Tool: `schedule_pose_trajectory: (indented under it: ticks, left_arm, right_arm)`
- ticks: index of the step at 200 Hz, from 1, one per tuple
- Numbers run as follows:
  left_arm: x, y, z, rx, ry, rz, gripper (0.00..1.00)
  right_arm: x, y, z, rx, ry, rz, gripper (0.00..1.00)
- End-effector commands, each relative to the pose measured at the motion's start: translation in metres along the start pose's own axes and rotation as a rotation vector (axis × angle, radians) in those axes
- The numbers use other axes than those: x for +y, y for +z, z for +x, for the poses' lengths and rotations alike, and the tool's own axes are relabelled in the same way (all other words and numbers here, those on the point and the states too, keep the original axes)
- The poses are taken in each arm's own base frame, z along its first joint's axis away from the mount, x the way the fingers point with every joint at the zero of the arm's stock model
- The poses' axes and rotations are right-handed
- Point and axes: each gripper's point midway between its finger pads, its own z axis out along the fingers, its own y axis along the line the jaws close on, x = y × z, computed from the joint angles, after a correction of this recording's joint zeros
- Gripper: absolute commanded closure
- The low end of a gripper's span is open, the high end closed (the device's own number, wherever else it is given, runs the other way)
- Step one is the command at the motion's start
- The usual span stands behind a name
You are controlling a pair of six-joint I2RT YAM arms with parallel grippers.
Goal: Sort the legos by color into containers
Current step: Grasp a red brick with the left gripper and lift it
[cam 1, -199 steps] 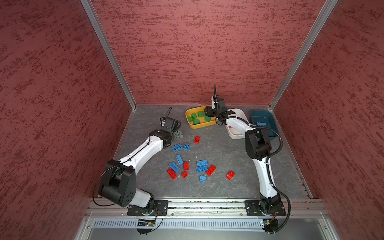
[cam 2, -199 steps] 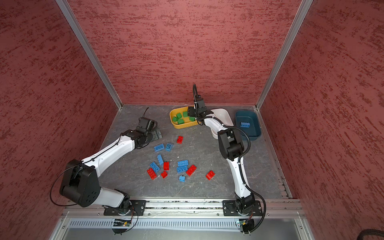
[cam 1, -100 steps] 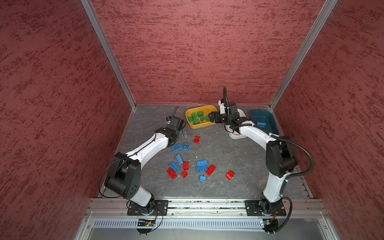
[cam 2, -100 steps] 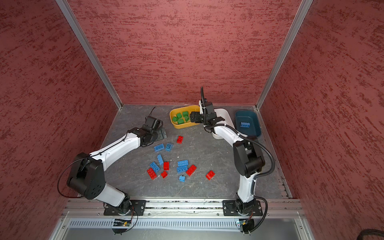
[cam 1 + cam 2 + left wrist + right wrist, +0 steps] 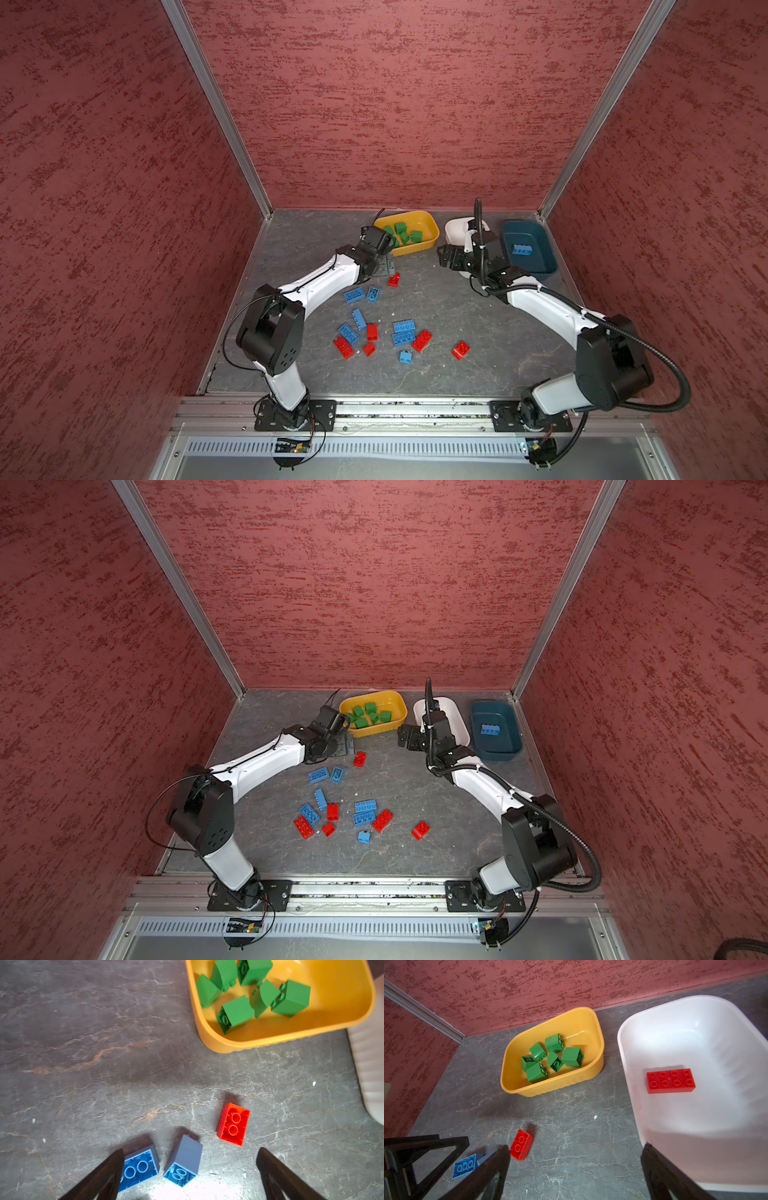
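Observation:
Several green legos (image 5: 402,233) lie in the yellow container (image 5: 430,243), seen in both top views (image 5: 397,725). One long red lego (image 5: 670,1081) lies in the white container (image 5: 623,1053), and one blue lego (image 5: 523,249) in the teal container (image 5: 542,262). My left gripper (image 5: 190,1155) hangs open well above the floor over two blue legos (image 5: 185,1159), with a small red lego (image 5: 233,1124) beside it. My right gripper (image 5: 575,1150) is open and empty above bare floor, in front of the white container's near left corner (image 5: 455,232).
More loose red and blue legos (image 5: 405,332) lie scattered mid-floor, with a lone red one (image 5: 460,350) to the right. Red textured walls close in the back and both sides. A metal rail (image 5: 415,409) with both arm bases runs along the front.
My right gripper has pulled back from over the yellow container towards the white one, and its jaws have widened. My left gripper has shifted right, towards the yellow container.

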Motion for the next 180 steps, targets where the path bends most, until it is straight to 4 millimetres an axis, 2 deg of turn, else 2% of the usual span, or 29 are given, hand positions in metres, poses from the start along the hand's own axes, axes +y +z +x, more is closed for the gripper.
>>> schedule_pose_trajectory:
  ticks: [1,53,91,180]
  left_arm:
    - [-0.012,0.007,0.009,0.058,0.086,0.006,0.0]
    - [-0.035,0.035,0.03,0.206,0.204,0.035,0.05]
    - [-0.046,0.049,0.043,0.271,0.26,0.063,0.15]
    - [-0.059,0.081,0.048,0.302,0.3,0.049,0.38]
  right_arm:
    - [-0.003,-0.014,-0.026,-0.109,0.035,0.039,0.01]
    - [-0.02,-0.02,-0.029,-0.162,0.089,0.112,0.01]
    - [-0.023,-0.02,-0.028,-0.161,0.084,0.13,0.01]
    - [-0.03,-0.026,-0.026,-0.182,0.092,0.148,0.01]
